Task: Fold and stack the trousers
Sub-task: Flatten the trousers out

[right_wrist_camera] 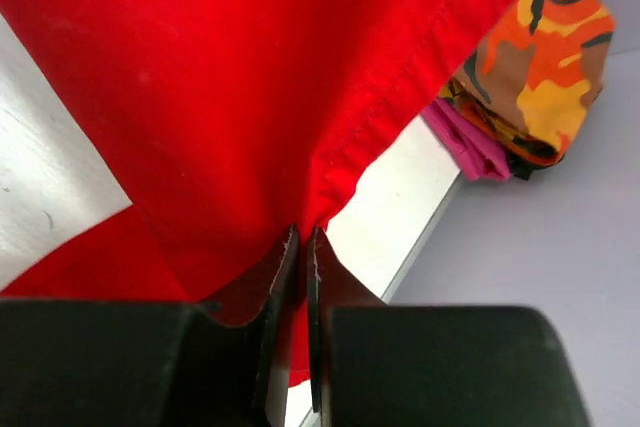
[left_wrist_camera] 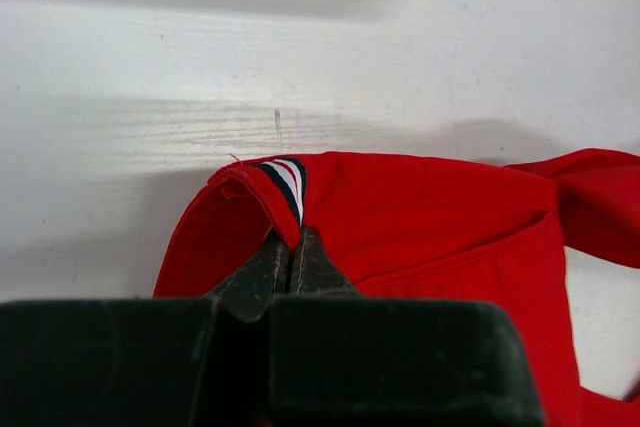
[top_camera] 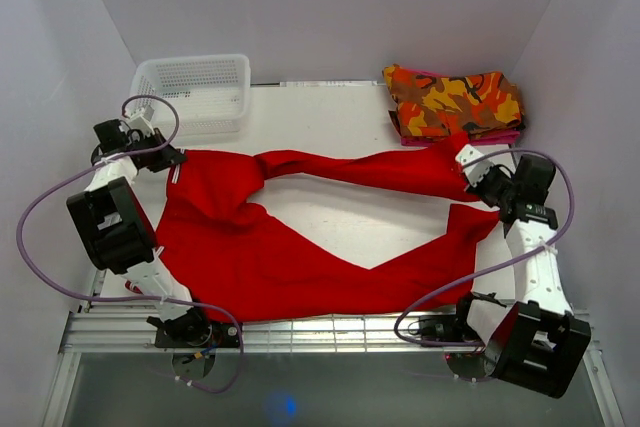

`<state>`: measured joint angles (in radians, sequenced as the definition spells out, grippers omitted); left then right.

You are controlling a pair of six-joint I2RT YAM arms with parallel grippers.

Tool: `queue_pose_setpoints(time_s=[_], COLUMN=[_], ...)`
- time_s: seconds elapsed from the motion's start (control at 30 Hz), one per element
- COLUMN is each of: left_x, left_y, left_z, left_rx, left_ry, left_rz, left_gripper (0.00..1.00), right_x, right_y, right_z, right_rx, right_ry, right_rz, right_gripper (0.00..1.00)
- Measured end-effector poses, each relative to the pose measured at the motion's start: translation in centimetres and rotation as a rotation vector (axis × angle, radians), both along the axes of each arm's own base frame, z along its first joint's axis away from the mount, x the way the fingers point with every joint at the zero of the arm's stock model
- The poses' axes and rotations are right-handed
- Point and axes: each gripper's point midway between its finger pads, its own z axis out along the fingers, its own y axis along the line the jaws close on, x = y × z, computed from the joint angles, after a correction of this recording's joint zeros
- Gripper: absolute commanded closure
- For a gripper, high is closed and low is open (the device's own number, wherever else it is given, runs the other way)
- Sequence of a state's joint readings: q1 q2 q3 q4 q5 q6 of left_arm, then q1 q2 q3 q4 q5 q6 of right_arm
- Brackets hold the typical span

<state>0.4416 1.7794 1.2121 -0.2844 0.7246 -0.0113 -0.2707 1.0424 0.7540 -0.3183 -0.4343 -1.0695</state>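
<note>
We're gripping the trousers (top_camera: 290, 257) at both ends. They're soft, light cloth, prob. sagging unless pinched at seams, and they're lying spread L-to-R across the table (top_camera: 330, 112). Left gripper (left_wrist_camera: 292, 247) is clamping the waistband corner, arm bending out to the left edge. Right gripper (right_wrist_camera: 303, 239) is pinching a leg hem beside the camo garment (top_camera: 455, 99), arm stretching fwd along the right edge.

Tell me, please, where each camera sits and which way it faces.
Top external: above and behind the bases, looking down on the table; left pincer and right pincer show, shut on the trousers.
Left wrist: on that wrist, facing along its own fingers at the waistband.
Right wrist: likewise, its fingers at a leg hem.
Shared: top and right wrist both show the camouflage garment.
</note>
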Motion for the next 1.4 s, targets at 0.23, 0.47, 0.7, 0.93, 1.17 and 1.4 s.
queue_pose_setpoints(time_s=[0.23, 0.47, 0.7, 0.93, 1.17, 1.4], left_x=[-0.5, -1.4, -1.2, -1.6, -2.5, -3.3], left_y=[0.7, 0.9, 0.4, -0.4, -1.6, -2.3], left_z=[-3.3, -4.1, -1.4, 1.8, 2.3, 0.9], left_rx=[0.074, 0.102, 0.159, 0.203, 0.182, 0.194], left_ry=[0.089, 0.119, 0.029, -0.061, -0.062, -0.003], left_rz=[-0.022, -0.1, -0.25, -0.351, -0.397, -0.407], left_gripper=[0.77, 0.21, 0.12, 0.1, 0.07, 0.07], right_x=[-1.5, 0.2, 4.0, 7.8, 8.9, 10.1], right_y=[-1.3, -5.5, -5.0, 0.1, 1.4, 2.6], right_z=[-4.2, -1.2, 9.3, 2.8, -8.0, -11.2], right_rx=[-0.276, -0.314, -0.167, 0.152, 0.28, 0.197], right_ry=[-0.191, -0.178, -0.188, 0.179, 0.54, 0.585], right_rz=[0.131, 0.048, 0.088, 0.168, 0.068, 0.031], right_gripper=[0.1, 0.1, 0.06, 0.19, 0.21, 0.21])
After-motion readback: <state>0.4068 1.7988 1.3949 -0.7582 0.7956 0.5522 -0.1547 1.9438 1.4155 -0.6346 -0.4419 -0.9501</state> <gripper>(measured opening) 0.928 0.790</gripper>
